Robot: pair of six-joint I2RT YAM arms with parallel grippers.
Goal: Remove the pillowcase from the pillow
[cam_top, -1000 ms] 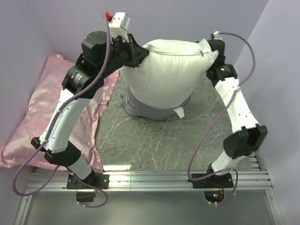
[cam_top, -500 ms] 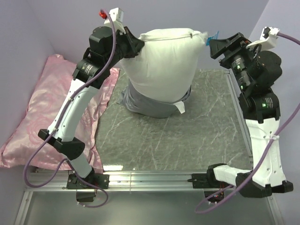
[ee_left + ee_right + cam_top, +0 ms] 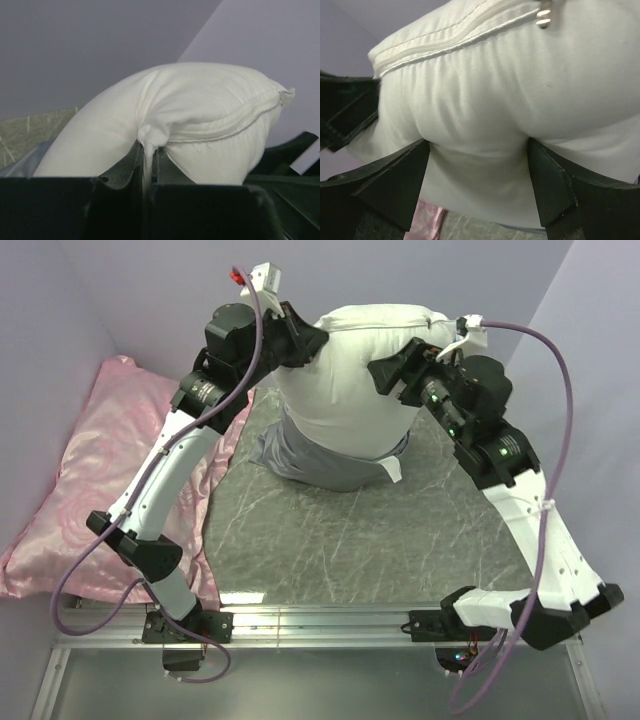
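Top external view: along the bottom edge of the frame a ribbed aluminium rail [image 3: 330, 620] carries both arm bases, and above it lies a grey marbled table mat [image 3: 380, 530]. At the left of the frame a large pink rose-patterned satin cushion [image 3: 90, 480] lies beside the mat, with the left arm rising over it. Just above the middle of the frame the plain silver-grey fabric pillowcase [image 3: 310, 462] sits bunched on the mat around the lower end of the plump white rectangular pillow [image 3: 345, 390]. The pillow stands up out of the pillowcase with most of its body bare. The left gripper [image 3: 312, 340] is at the pillow's upper left corner. In the left wrist view its jaws [image 3: 147, 165] are nearly together, pinching a fold of the white pillow [image 3: 200, 110] just below the zip seam. The right gripper [image 3: 392, 370] is at the pillow's upper right side. In the right wrist view its black fingers [image 3: 395, 185] are spread wide, and the pillow [image 3: 485, 100] lies in front of their open tips, not between them. A small metal zip pull [image 3: 543, 17] hangs at the top right of that frame. A plain lilac wall [image 3: 150, 280] fills the top of the overhead frame.
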